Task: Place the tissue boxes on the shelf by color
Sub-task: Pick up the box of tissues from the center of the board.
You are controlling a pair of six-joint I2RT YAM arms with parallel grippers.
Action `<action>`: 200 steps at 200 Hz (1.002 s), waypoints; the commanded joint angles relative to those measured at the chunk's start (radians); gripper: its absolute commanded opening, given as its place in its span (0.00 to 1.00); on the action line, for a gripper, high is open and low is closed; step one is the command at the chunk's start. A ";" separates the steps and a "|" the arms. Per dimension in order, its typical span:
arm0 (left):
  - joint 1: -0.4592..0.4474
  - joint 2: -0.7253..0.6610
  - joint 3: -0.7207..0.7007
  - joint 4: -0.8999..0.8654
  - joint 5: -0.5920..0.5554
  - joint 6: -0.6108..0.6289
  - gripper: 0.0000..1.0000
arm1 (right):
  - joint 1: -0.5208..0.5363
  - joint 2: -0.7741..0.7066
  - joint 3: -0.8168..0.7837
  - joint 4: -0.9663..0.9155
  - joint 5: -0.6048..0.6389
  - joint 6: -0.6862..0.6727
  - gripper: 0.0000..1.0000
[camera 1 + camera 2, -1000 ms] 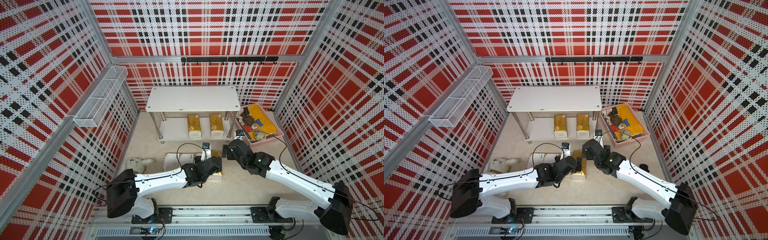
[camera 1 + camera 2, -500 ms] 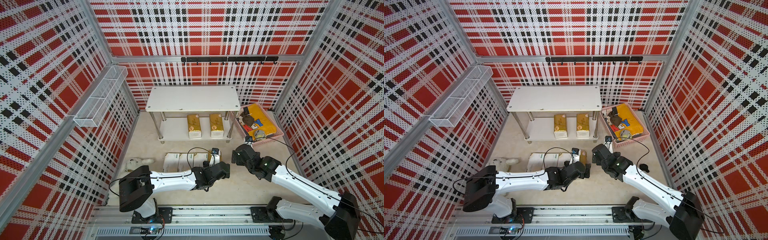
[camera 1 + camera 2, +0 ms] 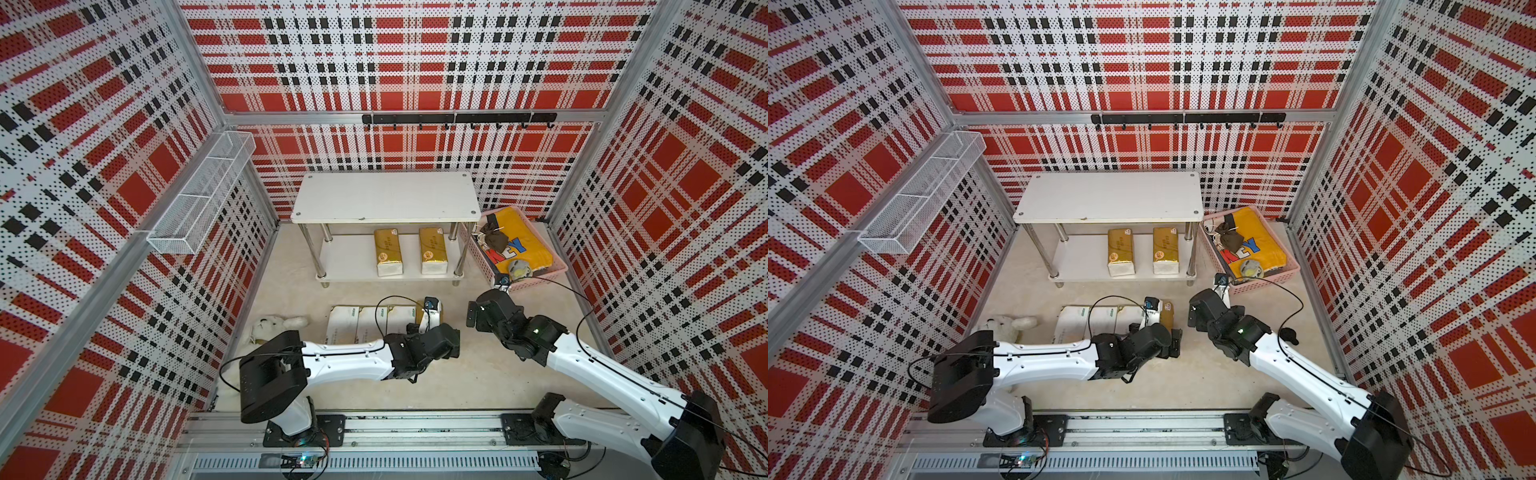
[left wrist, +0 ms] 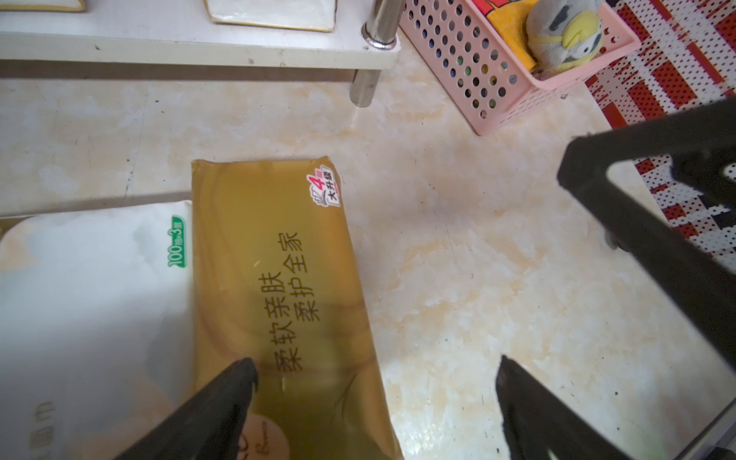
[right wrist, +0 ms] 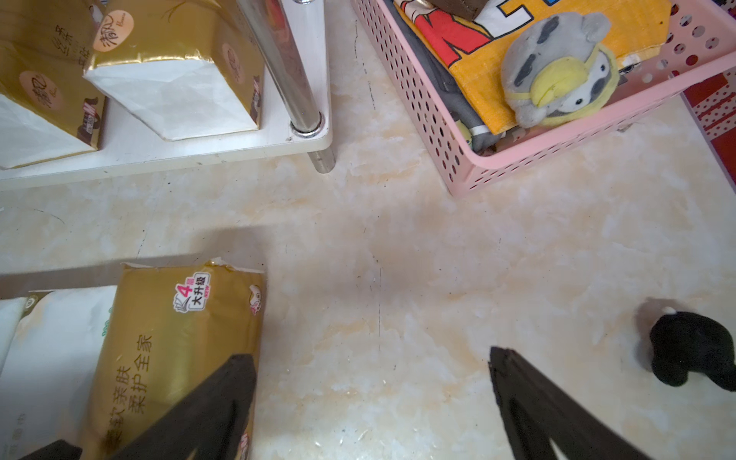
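At the back of the beige worktop (image 3: 490,386) stands the shelf (image 3: 384,197), with two gold tissue boxes (image 3: 388,251) lying side by side on its lower board. Before it, three white tissue boxes (image 3: 357,328) and a third gold box (image 4: 278,278) lie in a touching row. Over that gold box the left fingers (image 4: 223,402) gape wide, gripping nothing. Just beside them the right fingers (image 5: 207,402) are spread as wide, also empty.

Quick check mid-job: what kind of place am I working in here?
Probably a staged robot test booth, not a real room: plaid perforated wall panels on metal framing, a mounting rail along the front, and a household shelf.
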 commanded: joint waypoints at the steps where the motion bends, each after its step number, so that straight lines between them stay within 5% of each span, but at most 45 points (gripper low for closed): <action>1: -0.005 0.010 -0.008 -0.031 -0.013 -0.025 0.98 | -0.019 0.004 0.009 0.016 -0.009 -0.017 1.00; 49: -0.024 -0.001 0.031 -0.151 -0.098 -0.070 0.98 | -0.028 0.033 0.014 0.035 -0.024 -0.021 1.00; 200: -0.035 0.142 0.102 -0.183 -0.082 -0.096 0.98 | -0.065 0.071 0.048 0.064 -0.058 -0.042 1.00</action>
